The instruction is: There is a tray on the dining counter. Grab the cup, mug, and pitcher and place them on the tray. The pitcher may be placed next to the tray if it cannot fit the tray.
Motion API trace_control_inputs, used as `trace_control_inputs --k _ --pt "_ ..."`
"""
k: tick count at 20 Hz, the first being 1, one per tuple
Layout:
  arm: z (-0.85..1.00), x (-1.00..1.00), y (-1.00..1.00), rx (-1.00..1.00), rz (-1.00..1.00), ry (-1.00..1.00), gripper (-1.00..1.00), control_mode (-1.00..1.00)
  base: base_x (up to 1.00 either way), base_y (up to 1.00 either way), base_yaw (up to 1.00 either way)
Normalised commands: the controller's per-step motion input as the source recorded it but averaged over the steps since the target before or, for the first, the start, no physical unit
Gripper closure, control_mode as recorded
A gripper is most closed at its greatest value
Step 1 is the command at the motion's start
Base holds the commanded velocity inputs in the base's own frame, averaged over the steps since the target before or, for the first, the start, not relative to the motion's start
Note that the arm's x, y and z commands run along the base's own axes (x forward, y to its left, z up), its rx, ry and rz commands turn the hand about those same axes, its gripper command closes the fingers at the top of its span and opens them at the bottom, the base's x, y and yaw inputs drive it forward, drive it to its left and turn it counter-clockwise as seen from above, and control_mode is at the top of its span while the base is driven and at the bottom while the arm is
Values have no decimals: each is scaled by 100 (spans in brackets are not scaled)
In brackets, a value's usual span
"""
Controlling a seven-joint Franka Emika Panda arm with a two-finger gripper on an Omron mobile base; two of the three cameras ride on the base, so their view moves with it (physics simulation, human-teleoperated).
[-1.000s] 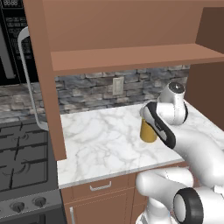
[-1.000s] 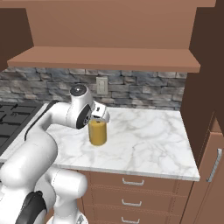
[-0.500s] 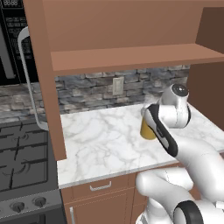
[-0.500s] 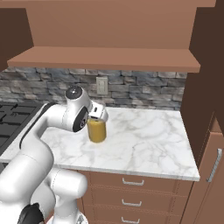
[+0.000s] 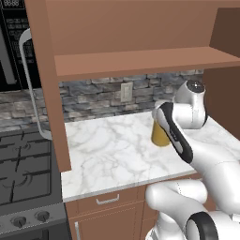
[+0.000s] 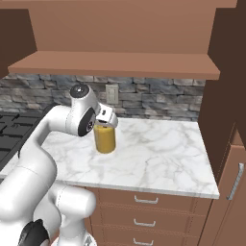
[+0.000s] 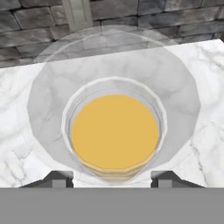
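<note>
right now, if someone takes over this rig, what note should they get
Pincer: closed on the pitcher, one finger at each side of its rim; holding it.
Pitcher: upright, lifted above the marble kitchen counter by the stone back wall, orange juice inside.
Done: nothing placed, judging by these views.
Left: carry the pitcher to the tray, then fetch the cup and mug.
</note>
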Motion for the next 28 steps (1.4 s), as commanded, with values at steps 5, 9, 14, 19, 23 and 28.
trace_control_inputs --k 5,9,14,19,23,28 --pt "0 -36 4 0 1 8 100 -100 0 0 0" --pt "13 -25 10 0 0 0 100 -100 0 0 0" --pt "20 -10 4 0 0 -1 100 -100 0 0 0" --pt "28 0 0 0 0 0 100 -100 0 0 0" --pt "28 0 0 0 0 0 100 -100 0 0 0" --pt "6 0 0 0 0 0 100 -100 0 0 0"
